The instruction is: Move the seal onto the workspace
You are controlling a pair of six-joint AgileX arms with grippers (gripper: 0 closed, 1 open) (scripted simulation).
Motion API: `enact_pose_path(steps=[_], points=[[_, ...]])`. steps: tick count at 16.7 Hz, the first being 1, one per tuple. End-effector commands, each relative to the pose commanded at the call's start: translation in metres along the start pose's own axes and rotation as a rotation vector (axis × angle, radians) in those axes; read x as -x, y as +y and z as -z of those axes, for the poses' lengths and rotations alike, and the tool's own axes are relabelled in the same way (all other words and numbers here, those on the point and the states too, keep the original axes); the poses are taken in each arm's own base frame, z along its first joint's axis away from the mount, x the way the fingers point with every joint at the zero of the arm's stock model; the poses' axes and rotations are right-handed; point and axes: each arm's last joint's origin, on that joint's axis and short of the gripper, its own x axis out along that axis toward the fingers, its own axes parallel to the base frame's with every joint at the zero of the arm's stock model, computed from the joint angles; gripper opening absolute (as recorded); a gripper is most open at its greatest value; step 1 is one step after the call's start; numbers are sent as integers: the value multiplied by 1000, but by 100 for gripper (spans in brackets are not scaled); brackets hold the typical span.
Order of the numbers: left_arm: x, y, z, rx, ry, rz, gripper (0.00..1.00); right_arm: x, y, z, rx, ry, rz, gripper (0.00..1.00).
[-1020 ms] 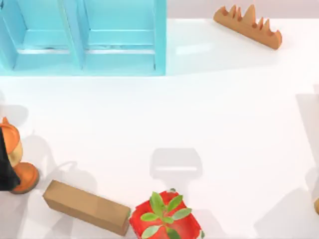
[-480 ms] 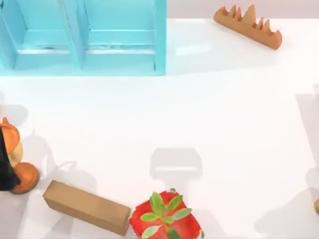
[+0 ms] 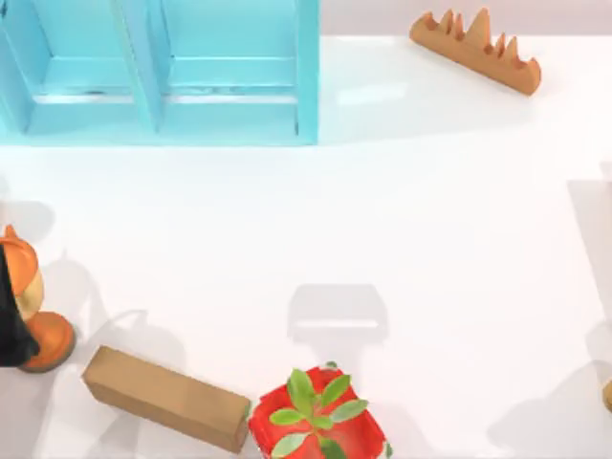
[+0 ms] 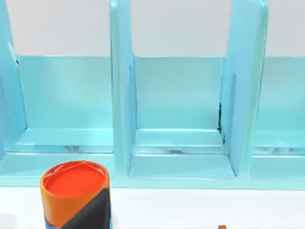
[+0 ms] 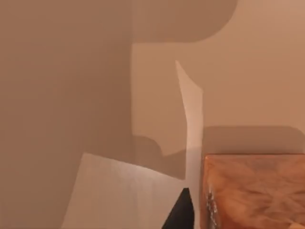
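The seal [image 3: 46, 341], orange with a rounded top and a wider foot, hangs tilted at the far left edge of the white workspace [image 3: 402, 220]. A black part of my left arm covers its middle. In the left wrist view the seal [image 4: 71, 183] shows a red round face and an orange body, with a black finger [image 4: 90, 212] lying across it. My left gripper [image 3: 11, 320] is shut on it. My right gripper [image 5: 180, 212] shows as a black tip beside a brown box [image 5: 252, 191].
A light blue shelf cabinet [image 3: 158, 72] stands at the back left. An orange spiky-topped bar [image 3: 475, 51] lies at the back right. A long tan block [image 3: 164, 397] and a red pot with a green plant [image 3: 316, 421] sit near the front edge.
The seal and the black arm part on it have not moved. Everything else is still.
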Motion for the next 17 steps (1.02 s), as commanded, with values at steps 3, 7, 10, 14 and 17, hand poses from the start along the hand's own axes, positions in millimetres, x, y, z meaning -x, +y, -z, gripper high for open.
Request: enact_pose_path(steps=[3,7,10,14,17], points=[[0,0,0,0,0,0,100,0,0,0,0,0,0,10],[0,0,0,0,0,0,100,0,0,0,0,0,0,0],[0,0,0,0,0,0,100,0,0,0,0,0,0,0],[0,0,0,0,0,0,100,1,0,0,-1,-2,2,0],[0,0,0,0,0,0,100,23,15,-7,-4,-19,30,0]])
